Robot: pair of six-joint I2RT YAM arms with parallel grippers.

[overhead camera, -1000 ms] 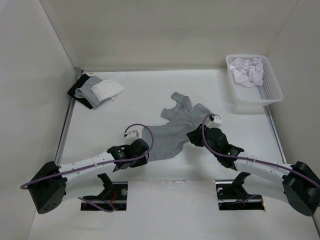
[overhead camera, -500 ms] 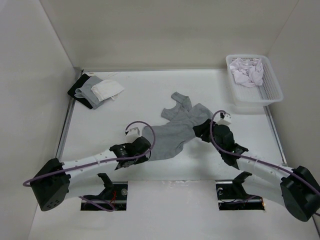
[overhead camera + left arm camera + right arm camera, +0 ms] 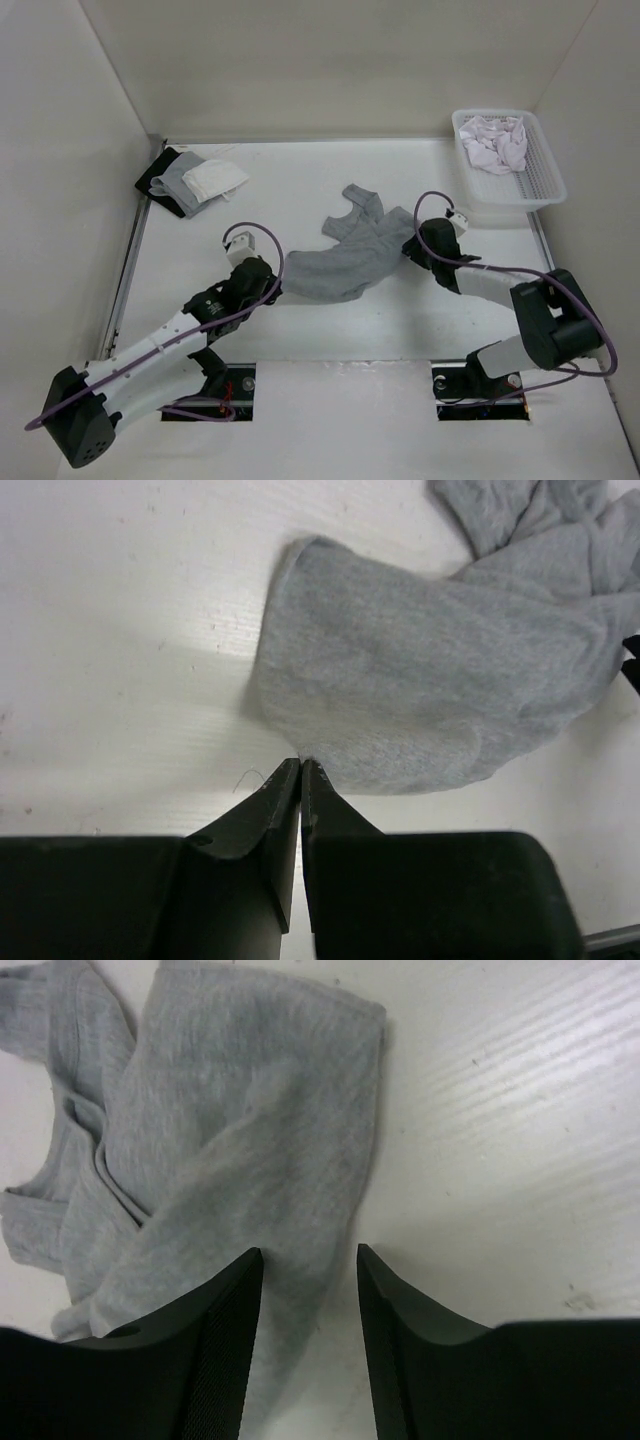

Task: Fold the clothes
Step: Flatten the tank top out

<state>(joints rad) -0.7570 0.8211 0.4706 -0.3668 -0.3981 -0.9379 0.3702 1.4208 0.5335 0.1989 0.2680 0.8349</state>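
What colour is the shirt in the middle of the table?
The soft knit T-shirt is plain heather grey, clearest in the left wrist view.

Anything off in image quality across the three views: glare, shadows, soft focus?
Top external: even, diffuse light, sharp, faint shadows beside the arms. Left wrist: bright glare on the table beside the T-shirt; left gripper nearly black. Right wrist: right gripper dark and soft, knit sharp.

Left arm (image 3: 150, 350) stretched forward and inward, left gripper (image 3: 300, 764) held low with jaws pressed together at the tips, right arm (image 3: 495, 287) folded sharply at the elbow, reaching inward, right gripper (image 3: 308, 1256) low, jaws standing apart.
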